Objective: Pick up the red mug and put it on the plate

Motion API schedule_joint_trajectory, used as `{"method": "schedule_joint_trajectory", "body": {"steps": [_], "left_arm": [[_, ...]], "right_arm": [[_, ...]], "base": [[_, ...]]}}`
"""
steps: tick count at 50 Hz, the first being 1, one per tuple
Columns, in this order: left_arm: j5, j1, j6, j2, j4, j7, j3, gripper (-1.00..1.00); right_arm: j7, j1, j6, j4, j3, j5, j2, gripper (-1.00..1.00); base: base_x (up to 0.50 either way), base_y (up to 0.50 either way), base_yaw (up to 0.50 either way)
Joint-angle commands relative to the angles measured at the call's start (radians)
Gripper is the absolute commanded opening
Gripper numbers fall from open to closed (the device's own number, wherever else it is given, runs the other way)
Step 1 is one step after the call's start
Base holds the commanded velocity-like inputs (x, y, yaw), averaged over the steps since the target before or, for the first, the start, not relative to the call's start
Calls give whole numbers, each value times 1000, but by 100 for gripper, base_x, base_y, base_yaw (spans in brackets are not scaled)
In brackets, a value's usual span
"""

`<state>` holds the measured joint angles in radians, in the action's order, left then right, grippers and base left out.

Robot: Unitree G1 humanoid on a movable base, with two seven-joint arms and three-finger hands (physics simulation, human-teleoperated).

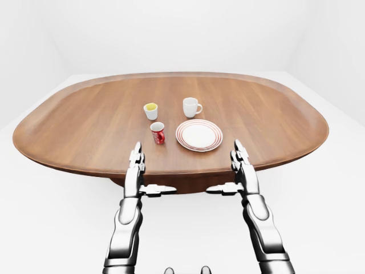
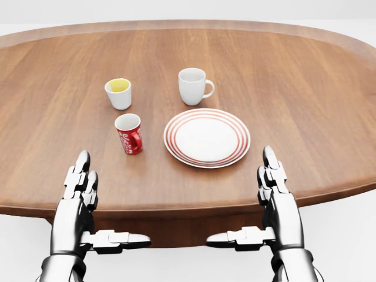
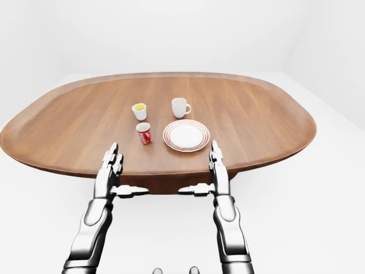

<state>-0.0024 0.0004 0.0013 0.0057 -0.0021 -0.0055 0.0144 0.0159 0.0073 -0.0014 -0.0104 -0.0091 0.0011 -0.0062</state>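
1. Head view: red mug [image 2: 129, 134] stands upright on the oval wooden table [image 2: 305, 88], just left of the red-ringed plate [image 2: 207, 137], apart from it. Left hand [image 2: 79, 200] and right hand [image 2: 276, 197] hover at the near table edge, fingers extended, thumbs turned inward, holding nothing. Judged step: approach, grasp not begun. Next move calls for a reach to the mug.
2. Left-eye view: glossy white mug [image 1: 191, 107] and a small white cup with yellow inside [image 1: 150, 110] stand above.
3. Right-eye view: nothing further.

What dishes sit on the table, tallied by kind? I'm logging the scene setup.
Mugs: 2, red mug and white mug
Handleless cups: 1, white cup with yellow inside
Plates: 1, red-ringed plate
Total: 4
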Motion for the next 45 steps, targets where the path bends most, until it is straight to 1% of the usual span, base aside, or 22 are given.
{"method": "schedule_joint_trajectory", "body": {"steps": [1,3,8,17,20,22,23,24,26,30,31,36,40,45], "left_arm": [[10,-4,-17,3,26,8,12,100],[15,-3,-23,2,31,13,7,100],[5,2,-9,3,11,13,10,100],[-23,3,19,7,-9,7,24,100],[-25,3,21,6,-9,8,24,100],[-17,7,14,3,-6,12,17,100],[-18,6,15,4,-6,12,17,100],[-23,6,23,4,-12,13,21,100],[-24,8,25,4,-18,14,20,100],[-24,12,31,5,-28,14,20,100],[-29,25,50,7,-61,11,23,100],[-29,25,53,7,-63,9,26,100],[-39,25,66,11,-76,4,36,100],[-37,29,66,9,-82,4,34,100]], "right_arm": [[33,19,-10,-25,-1,-9,-6,100],[33,23,-7,-30,1,-17,-6,100],[31,33,4,-50,-1,-26,-7,100],[33,31,-2,-36,0,-32,-6,100],[29,30,-1,-29,5,-46,-6,100],[28,29,-1,-28,6,-49,-5,100],[28,28,-1,-28,7,-51,-5,100],[28,31,0,-30,7,-53,-6,100],[29,32,1,-32,8,-54,-6,100],[30,32,1,-31,9,-56,-5,100],[33,34,4,-28,13,-66,-8,100],[34,36,6,-34,10,-68,-7,100],[34,38,7,-39,9,-68,-7,100],[35,42,10,-47,9,-70,-7,100]], "base": [[0,0,0],[0,0,0],[0,0,0],[0,0,0],[0,0,0],[0,0,0],[0,0,0],[0,0,0],[0,0,0],[0,18,0],[4,42,0],[4,42,0],[4,42,0],[4,42,0]]}}
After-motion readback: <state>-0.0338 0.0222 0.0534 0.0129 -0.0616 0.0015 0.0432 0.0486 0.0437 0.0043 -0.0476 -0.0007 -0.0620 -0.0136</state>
